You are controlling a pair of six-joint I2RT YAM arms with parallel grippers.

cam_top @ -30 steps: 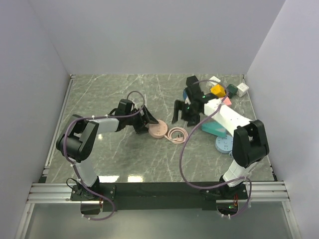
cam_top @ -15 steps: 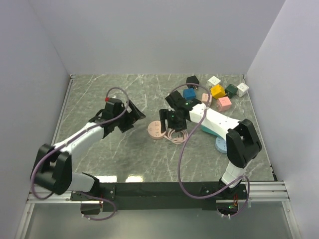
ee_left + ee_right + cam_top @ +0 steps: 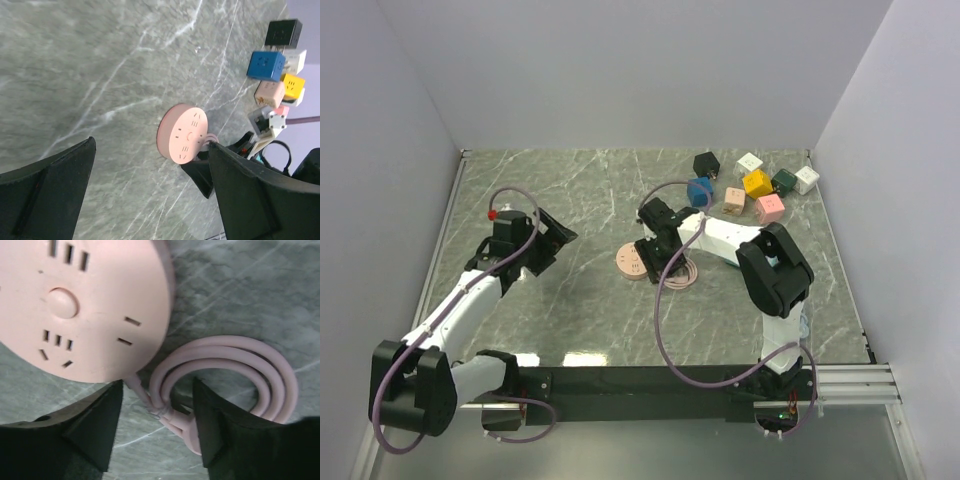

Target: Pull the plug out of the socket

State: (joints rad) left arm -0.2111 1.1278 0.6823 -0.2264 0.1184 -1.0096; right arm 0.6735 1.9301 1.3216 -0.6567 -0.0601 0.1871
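At the left of the table [image 3: 570,185], the left gripper [image 3: 548,248] hangs well apart from the work. Its jaws are spread wide with nothing between them, and its own camera looks across bare marble toward the socket.

Near the middle lies that socket [image 3: 633,264], a flat round pink disc lying face up. Every slot on its face that the wrist views show is bare, so no plug sits in it.

Just to its right, the right gripper [image 3: 157,385] is low over the pink cord [image 3: 225,352]. The cord leaves the socket's rim and curls into a small coil just beside the disc. The fingers [image 3: 95,425] stand apart, one on each side of the tied neck of the coil. A gap shows on both sides, so nothing is clamped. Whether the cord's own plug lies under the gripper I cannot tell, as that part is hidden.

Farther right, toward the back, a cluster of coloured cubes [image 3: 757,183] sits well apart from the socket.

My reading is that if the plug meant was one seated in the disc, the pull looks done, since the face is empty. If something is left to draw off, no grasp is made yet. The right jaws would have to close first, and the left gripper is too far off to steady the disc.
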